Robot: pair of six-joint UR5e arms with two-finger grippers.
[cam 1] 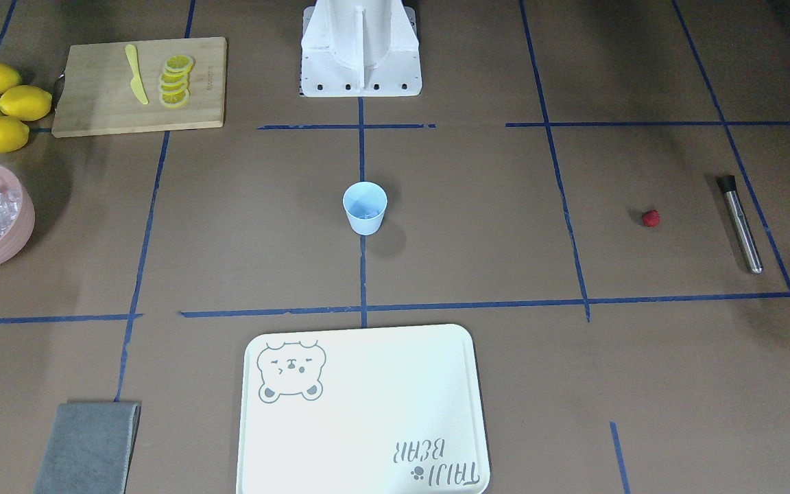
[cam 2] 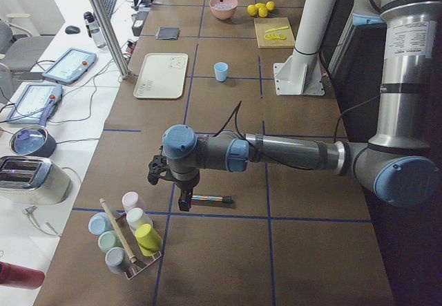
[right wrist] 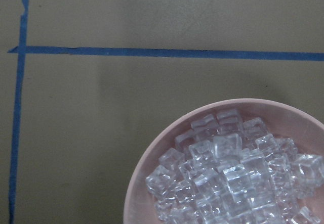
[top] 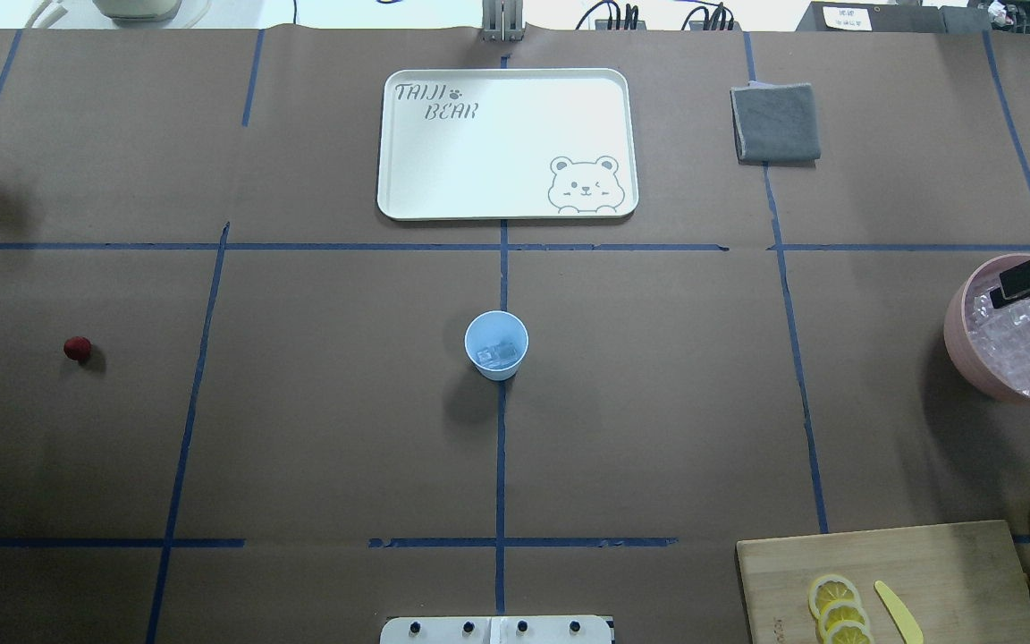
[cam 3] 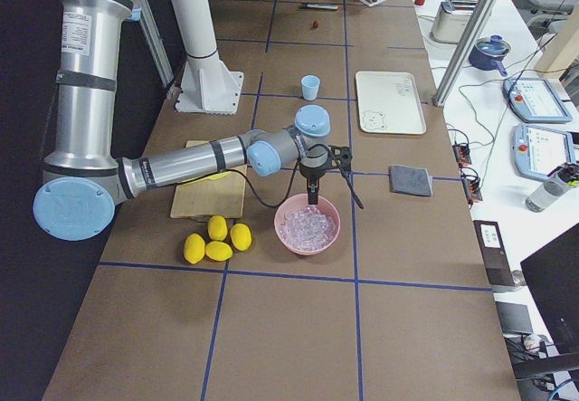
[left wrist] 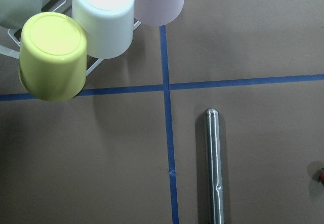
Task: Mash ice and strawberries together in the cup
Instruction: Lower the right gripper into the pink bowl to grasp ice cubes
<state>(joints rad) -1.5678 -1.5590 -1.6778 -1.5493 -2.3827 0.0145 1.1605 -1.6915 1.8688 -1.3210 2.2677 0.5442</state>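
Upright at the bench's middle: light-blue cup (cam 1: pixel 365 208), a few clear ice cubes (top: pixel 495 356) at its bottom. Bare on the bench toward its left end: one red strawberry (cam 1: pixel 651 218), near a steel muddler (cam 1: pixel 741 226) but apart from it. Above that muddler: left fingers (cam 2: pixel 185 201); spread or pressed together, cannot tell. At the right end: pink bowl (cam 1: pixel 14 233) heaped with more ice, right fingers (cam 3: pixel 313 196) over the heap, wide open. Beside the bowl: four lemons (cam 1: pixel 1 106) and a bamboo cutting board (cam 1: pixel 100 103).
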